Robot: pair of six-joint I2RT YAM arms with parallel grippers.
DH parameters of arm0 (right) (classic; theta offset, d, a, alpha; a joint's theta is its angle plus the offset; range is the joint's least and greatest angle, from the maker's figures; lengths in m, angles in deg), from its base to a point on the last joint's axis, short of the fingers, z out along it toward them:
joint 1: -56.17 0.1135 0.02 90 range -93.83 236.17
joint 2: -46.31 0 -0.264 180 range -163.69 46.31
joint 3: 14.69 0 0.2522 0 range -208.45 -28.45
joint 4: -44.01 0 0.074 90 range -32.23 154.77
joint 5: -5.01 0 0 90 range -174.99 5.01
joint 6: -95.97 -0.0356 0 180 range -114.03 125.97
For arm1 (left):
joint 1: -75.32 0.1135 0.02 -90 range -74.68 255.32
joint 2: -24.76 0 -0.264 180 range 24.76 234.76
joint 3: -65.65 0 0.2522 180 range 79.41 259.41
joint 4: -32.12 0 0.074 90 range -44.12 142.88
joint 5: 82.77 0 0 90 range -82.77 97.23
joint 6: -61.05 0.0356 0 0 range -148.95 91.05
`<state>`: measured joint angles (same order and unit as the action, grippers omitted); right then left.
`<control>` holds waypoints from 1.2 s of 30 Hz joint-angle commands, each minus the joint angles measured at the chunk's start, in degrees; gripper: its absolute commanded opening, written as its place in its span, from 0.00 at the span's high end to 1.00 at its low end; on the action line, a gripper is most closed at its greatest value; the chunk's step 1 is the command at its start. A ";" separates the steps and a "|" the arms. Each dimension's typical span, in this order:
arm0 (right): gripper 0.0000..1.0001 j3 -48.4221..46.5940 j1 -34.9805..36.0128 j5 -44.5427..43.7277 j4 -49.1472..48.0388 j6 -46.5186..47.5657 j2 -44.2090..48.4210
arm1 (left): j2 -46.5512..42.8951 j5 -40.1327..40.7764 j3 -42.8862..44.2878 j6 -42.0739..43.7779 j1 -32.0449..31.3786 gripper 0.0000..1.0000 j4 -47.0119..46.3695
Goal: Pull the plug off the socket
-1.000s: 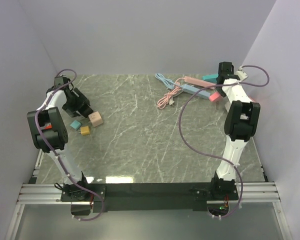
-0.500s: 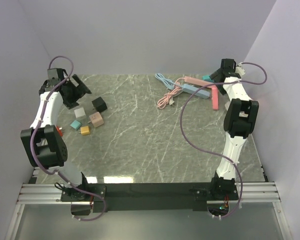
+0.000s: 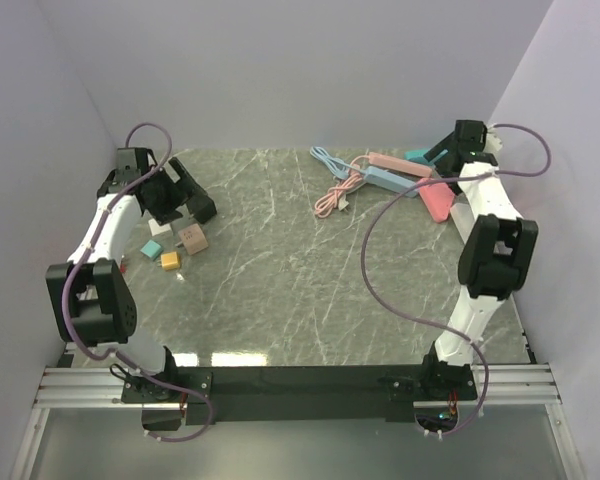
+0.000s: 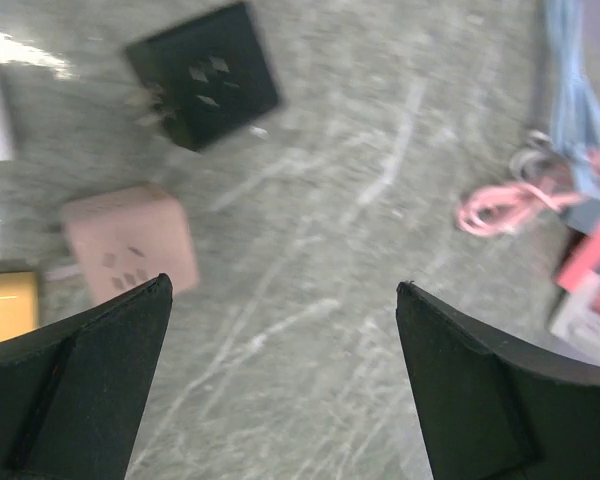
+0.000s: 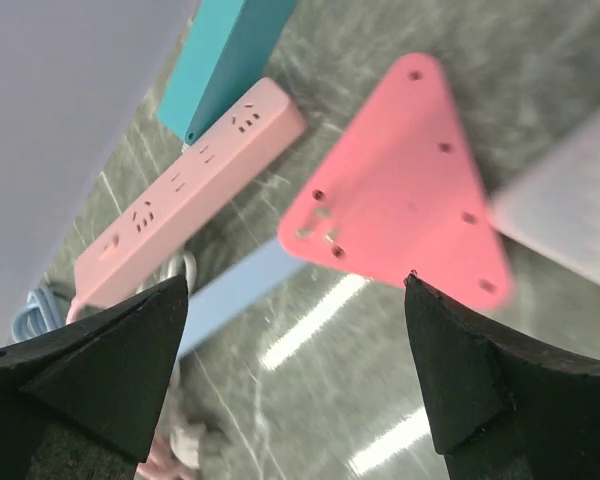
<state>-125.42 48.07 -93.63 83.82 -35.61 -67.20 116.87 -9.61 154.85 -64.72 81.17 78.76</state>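
Surface (image 3: 310,290): dark green marble, pale veins, near-edge glare.
Walls (image 3: 280,70): plain lilac, three sides.
Left end effector (image 4: 283,285): apart, empty.
Right end effector (image 5: 295,278): apart, empty.

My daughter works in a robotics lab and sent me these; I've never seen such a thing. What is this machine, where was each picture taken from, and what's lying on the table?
This is a pair of robot arms, a left arm and a right arm, bolted at the near edge of a marbled table. The wide picture comes from a fixed camera above and behind them. The other two come from small cameras on the wrists; the dark wedges at the bottom are that arm's own fingers. The left gripper hangs open over small plug cubes: a black cube, a pink cube and a yellow cube. The right gripper is open above a pink power strip, a teal power strip and a coral triangular plate. Neither gripper holds anything.
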 commanded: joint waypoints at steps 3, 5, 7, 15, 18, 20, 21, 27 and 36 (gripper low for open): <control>0.00 2.83 -1.22 -15.67 7.42 4.93 13.22 | -5.20 -8.11 -1.26 -0.27 -3.11 0.01 -9.06; 0.00 5.45 -2.00 -21.21 11.29 4.50 15.33 | -4.23 -9.08 -1.17 -0.18 -4.43 0.01 -9.24; 0.00 8.53 -4.46 -23.79 10.61 5.89 16.57 | -3.00 -9.70 -1.61 -0.18 -5.50 0.01 -10.21; 0.00 12.24 -12.03 -15.71 9.65 11.51 8.49 | 2.27 -11.64 0.93 -0.36 -10.50 0.01 -11.18; 0.00 13.56 -12.64 -12.28 5.69 13.71 6.64 | 3.33 -11.63 2.51 -0.53 -10.85 0.01 -10.91; 0.00 12.51 -12.99 -12.10 5.42 13.90 4.28 | 3.42 -11.55 2.87 -0.97 -10.94 0.01 -11.09; 0.00 12.33 -13.17 -11.92 5.07 14.16 3.48 | 3.68 -11.55 3.05 -1.06 -11.12 0.01 -11.09; 0.12 9.69 -13.87 -12.71 5.86 13.72 -1.71 | 2.99 -10.85 0.51 -1.58 -11.30 0.01 -11.70; 1.00 21.10 -11.86 -10.25 8.93 9.16 8.38 | 0.78 -13.48 -4.60 -1.23 -11.38 0.00 -13.81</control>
<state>-110.07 35.08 -102.86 87.23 -25.09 -64.52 120.68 -20.39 151.46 -66.07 70.17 67.55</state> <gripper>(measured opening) 0.706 0.994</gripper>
